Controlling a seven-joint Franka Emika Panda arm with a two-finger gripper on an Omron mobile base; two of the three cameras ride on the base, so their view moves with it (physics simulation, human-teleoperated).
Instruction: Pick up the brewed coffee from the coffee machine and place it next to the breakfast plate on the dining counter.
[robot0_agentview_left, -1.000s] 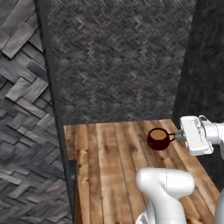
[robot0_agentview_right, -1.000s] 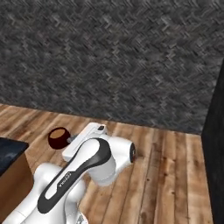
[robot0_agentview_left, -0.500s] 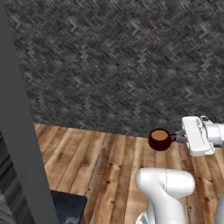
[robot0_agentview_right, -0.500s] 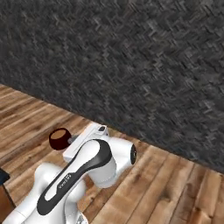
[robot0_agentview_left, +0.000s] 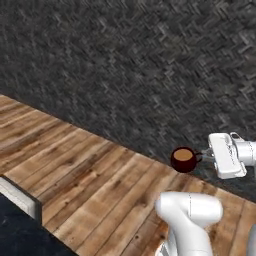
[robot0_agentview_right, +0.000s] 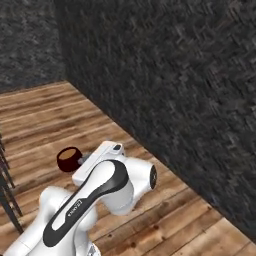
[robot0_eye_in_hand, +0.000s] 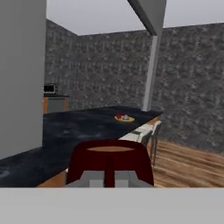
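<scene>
The whole picture has swung, so the base has turned; the wall now fills the top of both base views. That means the carry is under way. In the hand view the tabletop (robot0_eye_in_hand: 87, 122) stretches ahead, with the plate (robot0_eye_in_hand: 124, 117) small and far, just above the middle. The mug (robot0_agentview_left: 183, 159) sits at the bottom centre, held by its handle between the fingers (robot0_agentview_left: 206, 156).

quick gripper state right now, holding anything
Gripper: closed on the handle of the dark red coffee mug, carried upright above the wood floor.
</scene>
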